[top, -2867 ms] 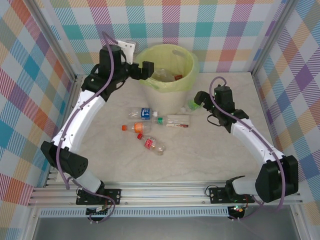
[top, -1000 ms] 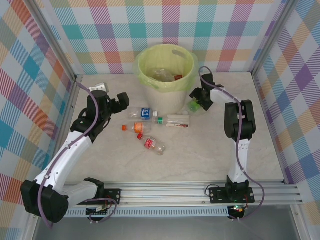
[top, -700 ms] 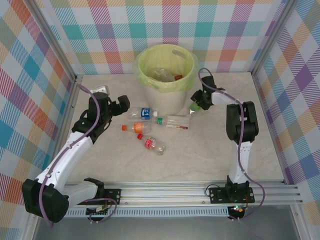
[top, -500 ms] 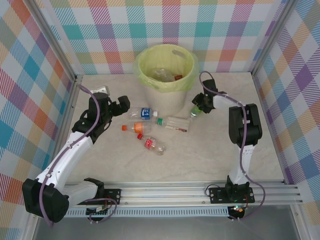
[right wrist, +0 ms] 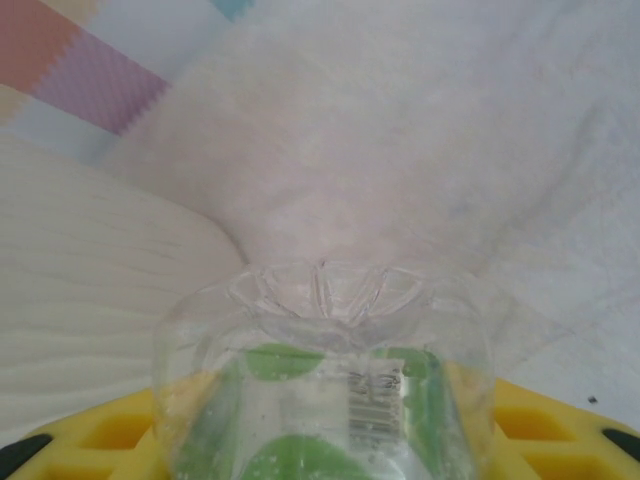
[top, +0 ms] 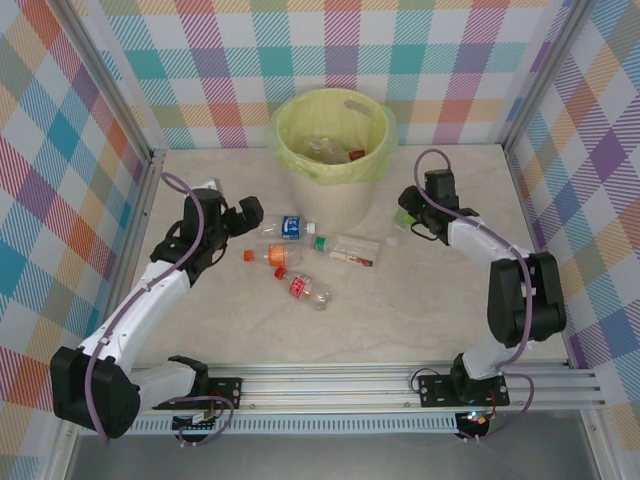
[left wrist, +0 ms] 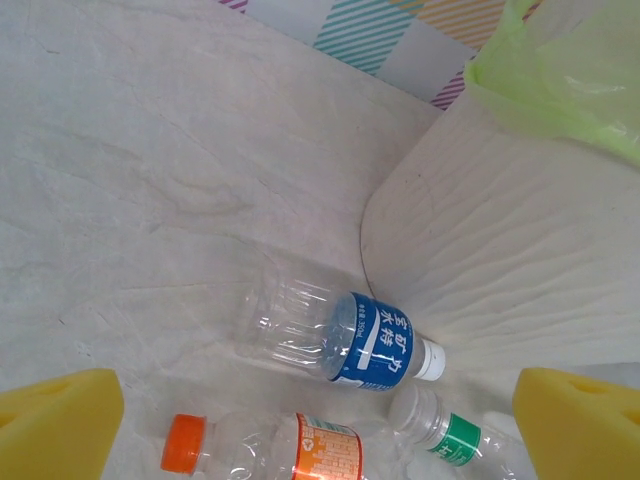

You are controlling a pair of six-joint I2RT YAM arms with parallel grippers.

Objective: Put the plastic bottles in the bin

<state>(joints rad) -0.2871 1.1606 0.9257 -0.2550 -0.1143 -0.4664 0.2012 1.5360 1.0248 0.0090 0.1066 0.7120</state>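
The cream bin [top: 340,196] with its yellow-green liner stands at the back centre, with bottles inside. Four bottles lie in front of it: blue-labelled [top: 285,228], green-capped [top: 345,247], orange-capped [top: 268,257] and red-labelled [top: 307,290]. My right gripper [top: 408,213], just right of the bin, is shut on a clear green-labelled bottle [right wrist: 320,390] that sits between its yellow pads [right wrist: 545,425]. My left gripper [top: 245,211] is open just left of the blue-labelled bottle [left wrist: 345,337], with the orange one [left wrist: 300,450] and the green one [left wrist: 455,437] below it.
The bin's ribbed wall [left wrist: 510,260] rises close on the left gripper's right, and it also stands to the left of the held bottle [right wrist: 80,300]. Checked walls enclose the table on three sides. Bare tabletop [top: 420,310] lies in front of the bottles.
The left arm came down from over the bin to hang above the table beside the bottles. The right gripper closed on the green-labelled bottle by the bin and has drawn it rightward.
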